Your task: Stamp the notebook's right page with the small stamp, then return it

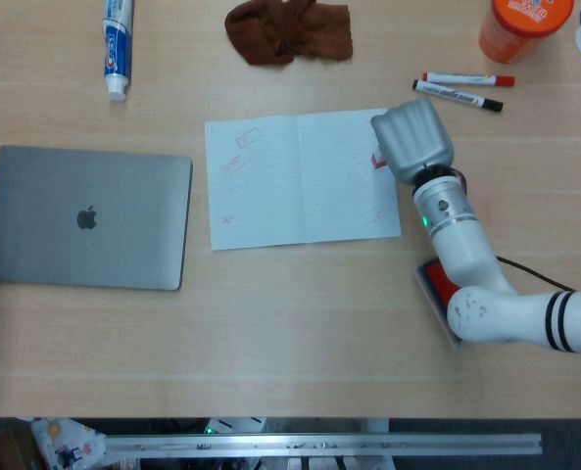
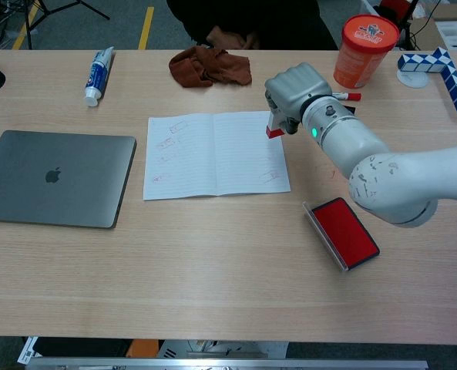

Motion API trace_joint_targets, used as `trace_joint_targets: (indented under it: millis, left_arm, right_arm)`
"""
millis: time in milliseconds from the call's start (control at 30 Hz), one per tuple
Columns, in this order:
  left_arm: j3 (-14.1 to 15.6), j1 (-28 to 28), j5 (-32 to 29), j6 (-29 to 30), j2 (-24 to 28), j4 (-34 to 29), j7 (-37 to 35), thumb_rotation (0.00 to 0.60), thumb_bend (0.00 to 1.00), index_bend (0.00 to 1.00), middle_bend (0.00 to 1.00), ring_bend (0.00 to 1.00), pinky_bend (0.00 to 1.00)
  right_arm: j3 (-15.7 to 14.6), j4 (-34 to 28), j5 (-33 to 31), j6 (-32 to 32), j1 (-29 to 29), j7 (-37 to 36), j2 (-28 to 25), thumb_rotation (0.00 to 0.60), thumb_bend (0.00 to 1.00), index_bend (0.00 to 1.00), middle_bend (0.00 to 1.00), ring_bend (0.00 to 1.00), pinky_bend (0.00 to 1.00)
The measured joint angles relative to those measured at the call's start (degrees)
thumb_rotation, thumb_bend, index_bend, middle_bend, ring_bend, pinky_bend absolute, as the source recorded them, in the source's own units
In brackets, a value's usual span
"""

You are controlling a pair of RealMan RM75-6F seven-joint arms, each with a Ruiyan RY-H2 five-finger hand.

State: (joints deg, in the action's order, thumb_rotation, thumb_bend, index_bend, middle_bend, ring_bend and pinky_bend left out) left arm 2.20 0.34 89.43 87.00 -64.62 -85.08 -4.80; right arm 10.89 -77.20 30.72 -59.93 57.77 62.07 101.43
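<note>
The open notebook point(image 1: 270, 186) point(image 2: 205, 158) lies flat at the table's middle. A faint red stamp mark point(image 1: 376, 211) point(image 2: 270, 175) shows low on its right page. My right hand point(image 1: 412, 142) point(image 2: 294, 91) hovers over that page's upper right corner and grips the small stamp point(image 1: 378, 162) point(image 2: 275, 131). The stamp's white body and red base show below the fingers, lifted off the paper. The red ink pad point(image 1: 438, 286) point(image 2: 344, 231) lies open on the table to the right of the notebook, partly under my forearm in the head view. My left hand appears in neither view.
A closed grey laptop point(image 1: 86, 217) sits at the left. Along the far side lie a toothpaste tube point(image 1: 117, 47), a brown cloth point(image 1: 288, 29), two markers point(image 1: 461, 88) and an orange cup point(image 1: 520, 24). A blue-white folding puzzle point(image 2: 444, 69) is at the far right.
</note>
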Motion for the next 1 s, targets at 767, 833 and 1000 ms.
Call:
trace_joint_targets:
  millis: [767, 833, 1000]
  left_arm:
    - [-0.25, -0.33, -1.82, -1.90, -0.26, 0.60, 0.13, 0.600, 0.28, 0.00, 0.00, 0.10, 0.13]
    - [-0.23, -0.32, -1.84, -1.93, -0.29, 0.67, 0.09, 0.600, 0.28, 0.00, 0.00, 0.10, 0.13]
    - [-0.25, -0.28, -1.90, -1.91, -0.33, 0.80, -0.06, 0.600, 0.28, 0.00, 0.00, 0.10, 0.13]
  right_arm:
    - [-0.02, 18.30, -2.14, 5.77, 3.72, 1.27, 10.85, 0.600, 0.66, 0.90, 0.71, 0.60, 0.54]
    - [-0.06, 19.63, -2.03, 6.18, 3.74, 1.29, 11.62, 0.600, 0.67, 0.90, 0.71, 0.60, 0.54]
    - [-0.11, 22.20, -1.47, 7.08, 3.57, 1.39, 13.22, 0.600, 0.67, 0.91, 0.72, 0.61, 0.54]
